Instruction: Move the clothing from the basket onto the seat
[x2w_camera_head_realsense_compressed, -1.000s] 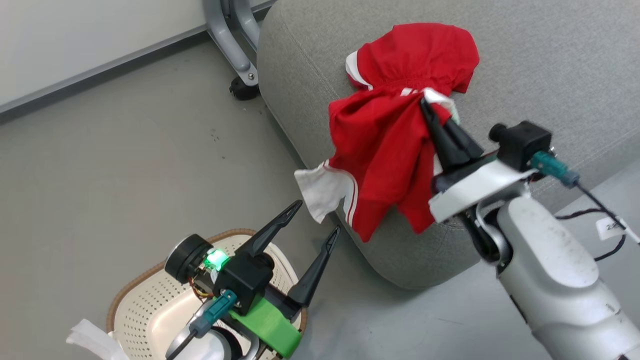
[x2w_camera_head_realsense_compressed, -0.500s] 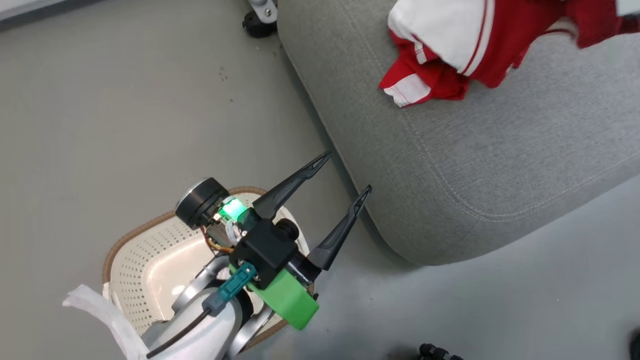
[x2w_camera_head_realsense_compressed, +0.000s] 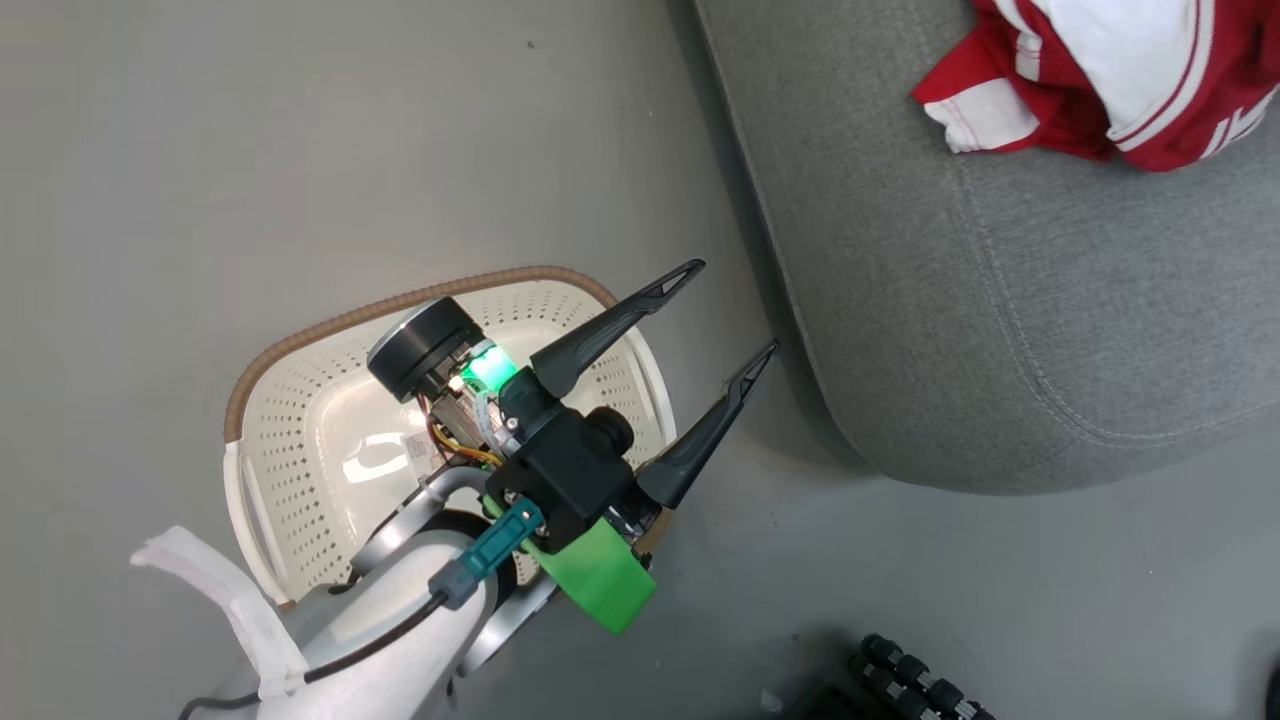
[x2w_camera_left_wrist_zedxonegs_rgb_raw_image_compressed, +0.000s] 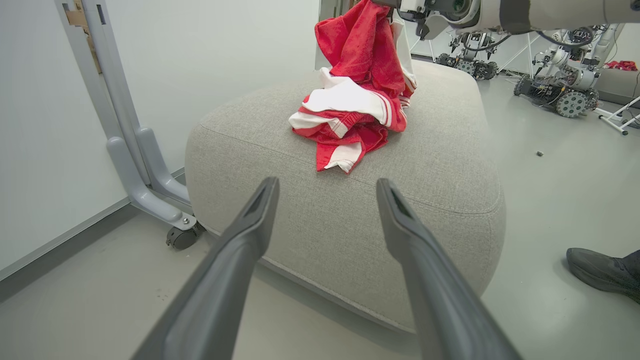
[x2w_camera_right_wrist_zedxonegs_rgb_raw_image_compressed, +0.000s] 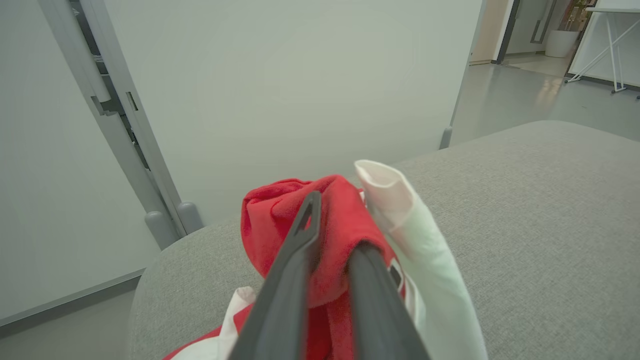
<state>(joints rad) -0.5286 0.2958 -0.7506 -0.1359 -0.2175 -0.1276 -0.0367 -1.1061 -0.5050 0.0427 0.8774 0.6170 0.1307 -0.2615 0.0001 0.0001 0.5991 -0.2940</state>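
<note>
Clothing (x2w_camera_right_wrist_zedxonegs_rgb_raw_image_compressed: 270, 220), red-white, bunches mid-frame, seemingly pinched by right gripper (x2w_camera_right_wrist_zedxonegs_rgb_raw_image_compressed: 336, 227), jaws nearly closed; left gripper (x2w_camera_head_realsense_compressed: 732, 308) points upper right, spread wide, empty.

The head view looks steeply down from high above the floor (x2w_camera_head_realsense_compressed: 250, 150), past the left claw (x2w_camera_head_realsense_compressed: 736, 306) and the basket (x2w_camera_head_realsense_compressed: 290, 400), with a corner of the seat (x2w_camera_head_realsense_compressed: 1000, 300) at upper right. The left wrist view sits low, facing level across the floor at the seat's side, somewhat back from it. The right wrist view hangs close over the seat top, facing a pale wall (x2w_camera_right_wrist_zedxonegs_rgb_raw_image_compressed: 300, 75). All three share the seat and the clothing (x2w_camera_head_realsense_compressed: 1060, 110).
</note>
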